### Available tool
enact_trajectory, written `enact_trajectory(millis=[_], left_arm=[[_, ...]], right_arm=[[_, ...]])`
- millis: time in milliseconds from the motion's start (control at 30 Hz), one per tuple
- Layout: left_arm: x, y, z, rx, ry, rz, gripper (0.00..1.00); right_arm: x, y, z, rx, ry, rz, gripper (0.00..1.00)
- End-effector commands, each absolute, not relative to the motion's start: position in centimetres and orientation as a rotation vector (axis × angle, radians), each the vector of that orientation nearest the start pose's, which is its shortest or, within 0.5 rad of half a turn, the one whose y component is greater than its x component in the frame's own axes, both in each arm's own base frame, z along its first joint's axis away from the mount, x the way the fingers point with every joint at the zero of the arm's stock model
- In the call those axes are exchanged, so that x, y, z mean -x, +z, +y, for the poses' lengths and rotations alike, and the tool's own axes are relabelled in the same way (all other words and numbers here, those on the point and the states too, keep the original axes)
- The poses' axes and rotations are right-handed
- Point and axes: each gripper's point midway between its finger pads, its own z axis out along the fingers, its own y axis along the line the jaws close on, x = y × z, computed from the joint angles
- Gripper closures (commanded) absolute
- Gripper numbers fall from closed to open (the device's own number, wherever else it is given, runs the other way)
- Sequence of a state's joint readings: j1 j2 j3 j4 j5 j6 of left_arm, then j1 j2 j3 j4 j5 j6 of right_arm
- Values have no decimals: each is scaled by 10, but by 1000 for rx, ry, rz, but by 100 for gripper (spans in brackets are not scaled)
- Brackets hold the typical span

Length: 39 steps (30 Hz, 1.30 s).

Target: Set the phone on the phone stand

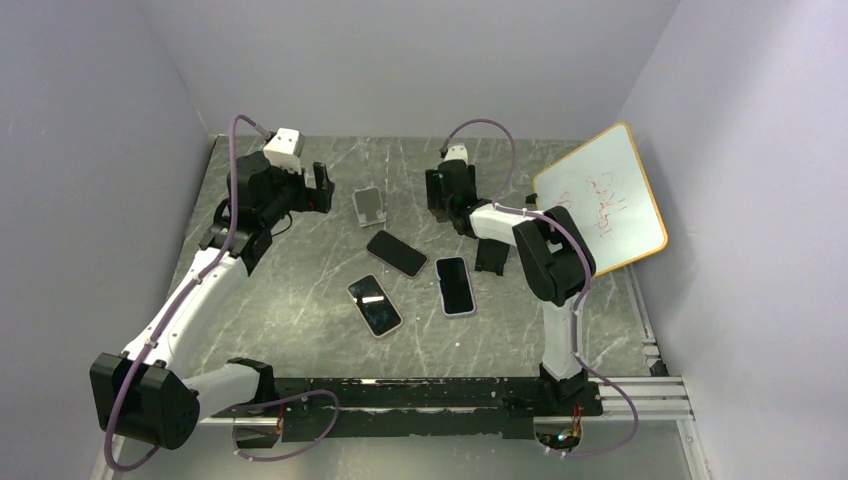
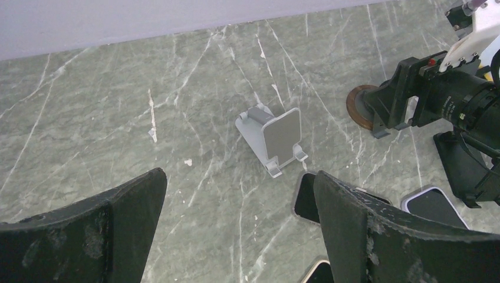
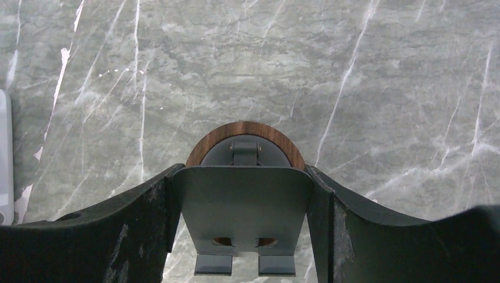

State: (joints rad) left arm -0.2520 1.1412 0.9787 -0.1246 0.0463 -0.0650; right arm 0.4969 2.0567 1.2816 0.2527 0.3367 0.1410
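Setting: robotics lab test cell. Evidence: a marble-patterned table is enclosed on three sides by plain lavender walls. A left arm and a right arm are bolted to an aluminium rail at the near edge. Purple cables are left exposed. A scribbled whiteboard is leaned against the right wall.

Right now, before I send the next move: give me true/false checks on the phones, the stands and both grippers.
1. Three phones lie flat on the table. True.
2. The left gripper holds a phone. False: it is open and empty.
3. The right gripper grips the dark stand with the round wooden base. True.
4. The grey stand already carries a phone. False: nothing is on it.
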Motion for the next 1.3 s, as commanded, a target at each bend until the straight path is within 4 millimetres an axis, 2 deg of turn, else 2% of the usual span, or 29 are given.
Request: enact_trajectory(millis=[0, 333, 500, 733, 867, 1000, 1267], left_arm=[[-378, 269, -110, -206, -283, 1842, 0], [-378, 267, -110, -207, -279, 1847, 0], [-377, 267, -110, -208, -283, 1846, 0], [-375, 270, -112, -212, -298, 1838, 0], [-374, 271, -112, -210, -299, 1835, 0], [-373, 273, -111, -204, -301, 1832, 0], [-372, 274, -112, -196, -308, 1830, 0]], right_arm=[[-510, 41, 218, 164, 47, 2076, 44], [-515, 42, 233, 164, 105, 2073, 49], [-518, 47, 254, 185, 132, 2057, 49], [-518, 52, 296, 230, 184, 2037, 49], [-514, 52, 311, 237, 194, 2033, 49], [-510, 52, 314, 218, 183, 2034, 49], [-500, 47, 307, 105, 130, 2063, 48]])
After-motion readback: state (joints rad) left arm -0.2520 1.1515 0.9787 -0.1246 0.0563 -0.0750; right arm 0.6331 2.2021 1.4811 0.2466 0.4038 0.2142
